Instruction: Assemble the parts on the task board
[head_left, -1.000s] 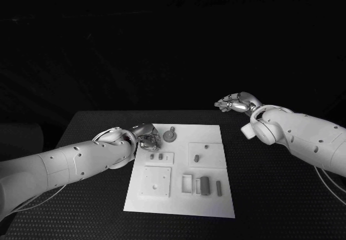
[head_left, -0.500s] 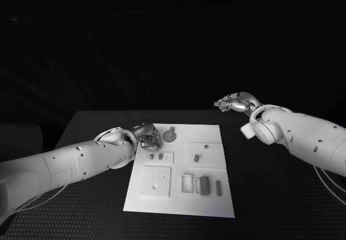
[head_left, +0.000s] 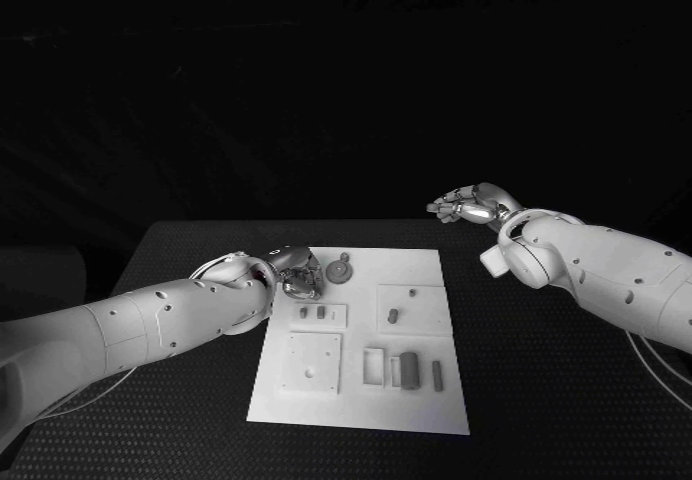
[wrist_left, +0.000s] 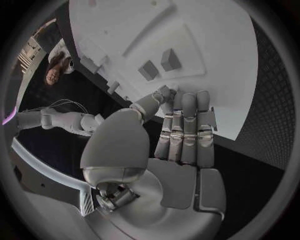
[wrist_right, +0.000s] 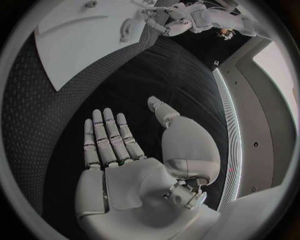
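We judge the small parts (head_left: 408, 368) on the white task board (head_left: 426, 410), mid-surface, light, stiff and best pinched by their sides; our left hand (head_left: 296, 273) hovers over its far-left corner, our right hand (head_left: 464, 207) well apart, the left nearly closed, the right empty with fingers apart.

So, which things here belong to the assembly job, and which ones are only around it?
Belong to the job:
- task board
- round part at its far edge
- two small parts side by side
- left hand, at the board's far left corner

Only around:
- black table
- right hand, open, off the board
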